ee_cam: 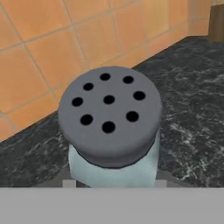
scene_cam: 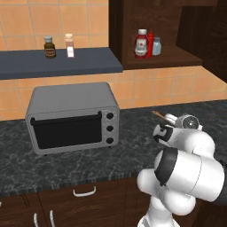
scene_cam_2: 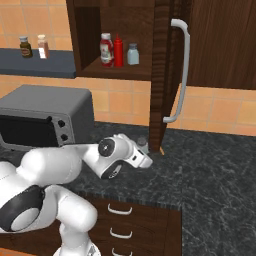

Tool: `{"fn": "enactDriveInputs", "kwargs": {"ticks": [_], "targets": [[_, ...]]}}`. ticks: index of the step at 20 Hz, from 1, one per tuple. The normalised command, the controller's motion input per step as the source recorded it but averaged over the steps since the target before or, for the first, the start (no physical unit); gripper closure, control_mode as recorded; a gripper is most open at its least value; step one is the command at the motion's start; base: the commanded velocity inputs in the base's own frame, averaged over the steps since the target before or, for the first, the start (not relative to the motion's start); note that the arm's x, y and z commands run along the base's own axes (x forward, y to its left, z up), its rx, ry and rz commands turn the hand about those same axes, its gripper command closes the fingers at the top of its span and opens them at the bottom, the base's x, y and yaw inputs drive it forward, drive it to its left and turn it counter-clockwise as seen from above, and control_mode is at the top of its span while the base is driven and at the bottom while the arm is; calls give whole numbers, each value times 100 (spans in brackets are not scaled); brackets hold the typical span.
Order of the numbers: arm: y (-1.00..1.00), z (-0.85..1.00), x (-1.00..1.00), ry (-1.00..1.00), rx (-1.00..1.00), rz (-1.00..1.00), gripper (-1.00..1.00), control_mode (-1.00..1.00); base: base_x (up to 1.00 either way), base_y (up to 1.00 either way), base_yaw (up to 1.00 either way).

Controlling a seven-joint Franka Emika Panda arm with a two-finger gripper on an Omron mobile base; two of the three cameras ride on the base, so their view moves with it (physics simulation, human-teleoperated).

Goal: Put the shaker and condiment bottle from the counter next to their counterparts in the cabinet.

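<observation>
**Operator:** I have the claw [scene_cam_2: 146, 159] down at the back of the counter [scene_cam_2: 215, 165], closed in snug around the shaker [ee_cam: 111, 127]. From the hand camera its grey perforated top sits dead centre, pale blue body below it, base on the dark stone close to the tiled wall [ee_cam: 52, 48]. So the shaker is on the counter, gripped, not lifted.

**Spotter:** And the red one?

**Operator:** The stout condiment bottle [scene_cam: 141, 43] with the white cap already stands on the cabinet [scene_cam_2: 165, 75] shelf, touching the slim red squeeze bottle [scene_cam: 150, 43]. The other grey-blue shaker [scene_cam: 157, 46] is just beside those, nearer the open side.

**Spotter:** What worries you?

**Operator:** Three things. I can't see the fingertips against the glass, so I can't tell how low the grip is; if it's high near the rounded top, the shaker may slip or tilt as I lift. Second, the open cabinet door [scene_cam_2: 172, 75] hangs right beside the hand, so a straight rise could clip its edge. Third, the shelf is crowded; coming in carelessly could knock the twin shaker over.
</observation>
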Motion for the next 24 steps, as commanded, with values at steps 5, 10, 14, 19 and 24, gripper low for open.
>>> {"fn": "enactDriveInputs", "kwargs": {"ticks": [5, 10, 14, 19, 24], "targets": [[2, 87, -15, 0, -3, 22, 100, -100, 0, 0, 0], [0, 68, -20, 3, -5, 27, 100, -100, 0, 0, 0], [0, 54, -24, 5, -10, 31, 100, -100, 0, 0, 0], [2, 46, -15, 11, -10, 24, 100, -100, 0, 0, 0], [9, 28, -12, 17, -21, 15, 100, -100, 0, 0, 0]]}}
